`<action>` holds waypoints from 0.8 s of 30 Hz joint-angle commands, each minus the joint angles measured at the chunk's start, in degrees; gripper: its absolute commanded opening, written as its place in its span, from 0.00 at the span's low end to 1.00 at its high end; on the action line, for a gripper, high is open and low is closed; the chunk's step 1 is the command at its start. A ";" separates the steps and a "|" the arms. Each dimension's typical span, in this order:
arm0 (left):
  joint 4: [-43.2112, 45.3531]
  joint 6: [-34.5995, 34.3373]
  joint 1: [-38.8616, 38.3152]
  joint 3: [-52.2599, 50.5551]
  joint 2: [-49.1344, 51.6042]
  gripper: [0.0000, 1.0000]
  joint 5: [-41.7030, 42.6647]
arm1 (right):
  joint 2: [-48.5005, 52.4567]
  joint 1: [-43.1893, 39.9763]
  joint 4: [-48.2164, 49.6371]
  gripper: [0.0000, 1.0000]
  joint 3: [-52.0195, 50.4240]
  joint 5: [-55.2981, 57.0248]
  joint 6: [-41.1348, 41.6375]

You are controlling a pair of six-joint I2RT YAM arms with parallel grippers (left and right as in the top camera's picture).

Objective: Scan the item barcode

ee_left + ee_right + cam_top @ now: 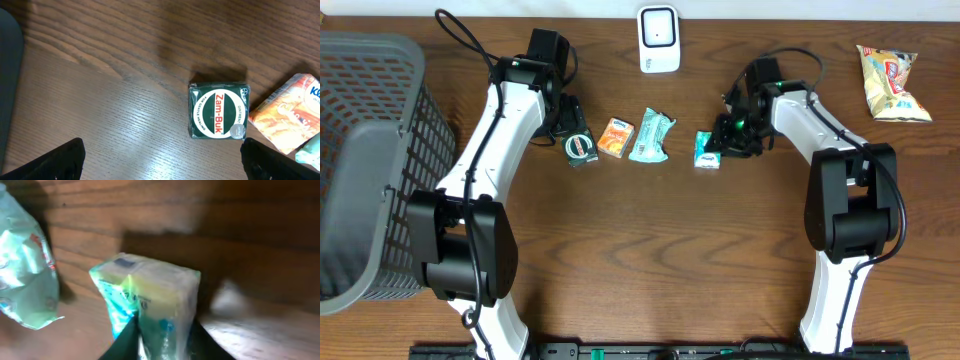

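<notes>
My right gripper (162, 341) is shut on a small teal and white packet (150, 287), its dark fingers (125, 342) pressing both sides of the pack's near end. From overhead, that packet (707, 150) lies at the table's middle right with the right gripper (724, 140) at it. No barcode shows on it. The white scanner (659, 38) stands at the back centre. My left gripper (162, 165) is open over bare wood, just short of a green Zam-Buk box (219, 111); overhead, the left gripper (566, 122) hangs beside that box (580, 148).
An orange packet (615, 137) and a pale green wrapper (650, 136) lie between the two grippers. A grey mesh basket (360, 160) fills the left edge. A yellow snack bag (890, 82) lies at the far right.
</notes>
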 commanded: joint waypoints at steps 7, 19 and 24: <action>-0.11 0.52 0.02 0.28 -0.42 0.98 -0.35 | -1.75 -2.84 -0.33 0.01 -0.02 -12.50 0.98; -0.11 0.52 0.02 0.28 -0.42 0.98 -0.35 | -5.57 -3.34 22.05 0.01 1.92 -62.18 -6.73; -0.11 0.52 0.02 0.28 -0.42 0.98 -0.35 | -5.57 -3.34 27.02 0.01 1.92 -63.60 -2.86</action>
